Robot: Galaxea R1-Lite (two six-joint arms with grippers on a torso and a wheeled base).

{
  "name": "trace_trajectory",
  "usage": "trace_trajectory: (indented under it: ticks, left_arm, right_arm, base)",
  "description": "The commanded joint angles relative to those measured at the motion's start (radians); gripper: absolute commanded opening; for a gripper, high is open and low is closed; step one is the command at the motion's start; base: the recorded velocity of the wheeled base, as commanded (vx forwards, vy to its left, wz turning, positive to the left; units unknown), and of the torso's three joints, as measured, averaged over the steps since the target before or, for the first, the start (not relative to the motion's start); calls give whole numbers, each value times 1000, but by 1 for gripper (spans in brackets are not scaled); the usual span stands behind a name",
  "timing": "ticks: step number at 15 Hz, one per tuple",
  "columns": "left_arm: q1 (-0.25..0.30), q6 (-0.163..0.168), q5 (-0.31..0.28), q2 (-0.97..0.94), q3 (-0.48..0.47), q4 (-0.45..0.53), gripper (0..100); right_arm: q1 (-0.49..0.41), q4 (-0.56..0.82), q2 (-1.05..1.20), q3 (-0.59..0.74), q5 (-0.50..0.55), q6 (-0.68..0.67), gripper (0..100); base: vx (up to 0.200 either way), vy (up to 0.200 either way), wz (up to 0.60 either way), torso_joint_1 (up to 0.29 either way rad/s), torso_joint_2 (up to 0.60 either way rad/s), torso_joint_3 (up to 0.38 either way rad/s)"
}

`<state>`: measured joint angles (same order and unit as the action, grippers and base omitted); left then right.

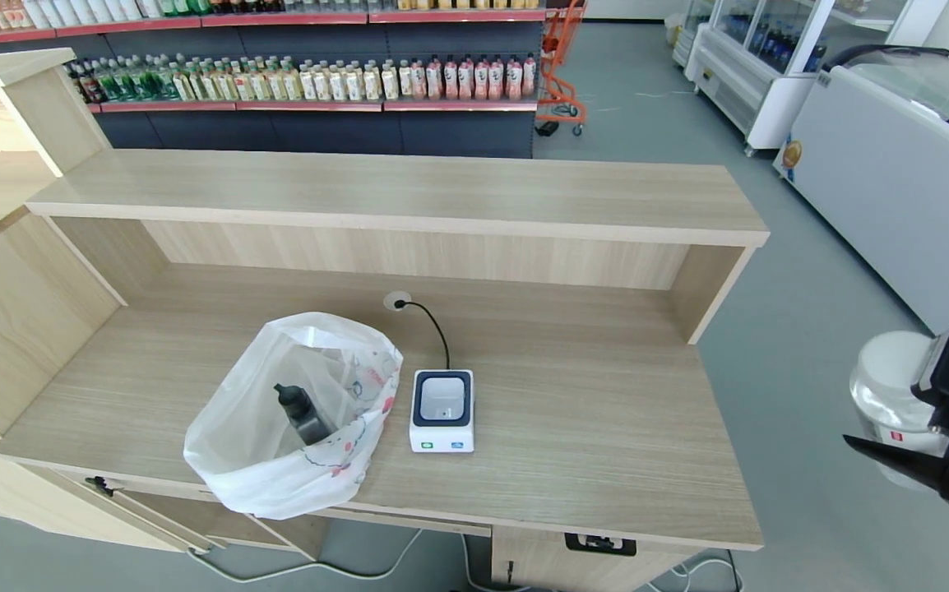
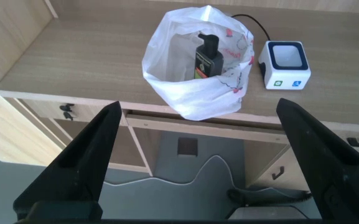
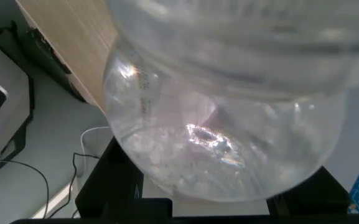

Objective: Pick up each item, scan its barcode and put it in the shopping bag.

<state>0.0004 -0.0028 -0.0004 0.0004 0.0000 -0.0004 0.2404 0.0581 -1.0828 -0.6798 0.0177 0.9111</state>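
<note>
Well to the right of the scanner [image 1: 442,409], our right gripper [image 1: 923,432] pinches the clear jar [image 1: 886,386] by its wide body. We judge it stiff, light, smooth and slippery, so a firm hold is needed. Our left gripper [image 2: 199,106], on our side of the scanner, is spread and empty.

One bag [image 1: 238,470], one bottle [image 1: 303,416], one scanner [image 1: 442,432], one jar [image 1: 886,386].
</note>
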Motion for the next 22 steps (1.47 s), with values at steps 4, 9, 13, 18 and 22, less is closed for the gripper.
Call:
trace_trajectory:
  ticks: [4,9,13,18,22]
  left_arm:
    - [0,0,0,0,0,0,100]
    - [0,0,0,0,0,0,100]
    - [0,0,0,0,0,0,100]
    - [0,0,0,0,0,-1,100]
    - [0,0,0,0,0,-1,100]
  right_arm:
    - [2,-1,-12,3,-7,0,0]
    - [0,-147,-137,-9,-91,0,0]
    - [-6,-389,-312,-23,-226,-1,0]
    - [-32,-454,-405,-30,-265,29,0]
    - [-107,-554,-463,-24,-335,94,0]
  base:
    - [0,200,0,6,2,2]
    - [0,200,0,2,0,2]
    - [0,200,0,4,2,5]
    - [0,40,0,1,0,0]
    - [0,0,0,0,0,0]
